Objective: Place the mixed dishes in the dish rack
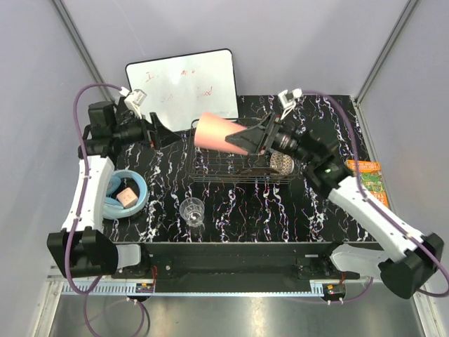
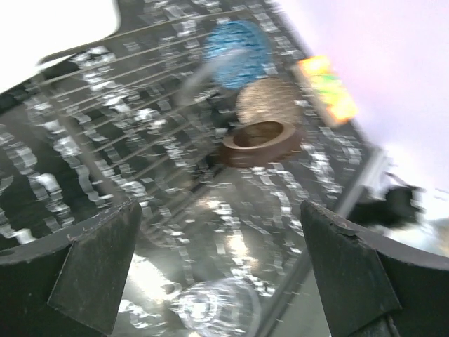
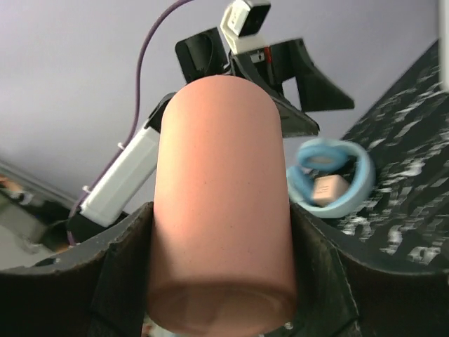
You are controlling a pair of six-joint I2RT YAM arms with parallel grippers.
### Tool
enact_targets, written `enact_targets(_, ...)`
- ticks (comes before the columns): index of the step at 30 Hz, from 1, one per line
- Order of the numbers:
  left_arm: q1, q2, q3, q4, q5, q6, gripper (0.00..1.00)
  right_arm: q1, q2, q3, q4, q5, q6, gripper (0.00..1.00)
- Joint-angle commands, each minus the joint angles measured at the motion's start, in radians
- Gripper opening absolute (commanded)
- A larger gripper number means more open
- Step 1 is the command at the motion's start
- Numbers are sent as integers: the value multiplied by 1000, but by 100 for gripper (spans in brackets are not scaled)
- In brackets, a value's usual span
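Black white-veined table [image 1: 280, 210]; whiteboard [image 1: 181, 84] lies at its far edge.

Dish rack [image 1: 224, 180]: mid-table, just in front of the whiteboard.

Right gripper [image 1: 245, 137]: clamped on the pink plastic cup [image 1: 221, 133], one finger on each side of its body. The cup lies on its side in the air, above the rack's back left part.

Left gripper [image 2: 221, 267]: fingers spread, nothing between them. It hangs off the rack's left end.

Plain light-blue bowl [image 1: 137, 184]: left of the table, well apart from the rack.

Cream-gold patterned bowl [image 1: 283, 165]: at the rack's right end. Blue patterned bowl [image 2: 235, 53] just beside it; left wrist view too blurred to tell whether it is inside the rack.

Clear stemmed glass [image 1: 192, 210]: upright on the table, near the rack's front left corner.

Pinkish cube [image 1: 127, 197]: inside the light-blue bowl.
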Motion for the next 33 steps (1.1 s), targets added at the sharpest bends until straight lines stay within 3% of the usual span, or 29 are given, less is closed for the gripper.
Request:
enact_targets(1,-57,62,-13,10,-280,80,99,1,-11,261,-636,162,-409,0)
enact_targets(5,-139,91,-108,153,-410,71,99,1,65,396,-806,259,-444,0)
enact_targets(11,-177,197,-134,179,-479,108,99,1,154,522,-952,354,-472,0)
enact_targets(19,-287,243,-165,176,-673,175,98,-1,292,671,-1065,444,-522,0)
enact_targets(22,-326,247,-175,174,-711,218,83,1,354,734,-1102,464,-536,0)
enact_targets(28,-352,263,-197,138,-743,263,70,1,427,810,-1161,500,-562,0)
enact_targets(33,-366,269,-208,101,-725,280,41,1,473,844,-1179,516,-587,0)
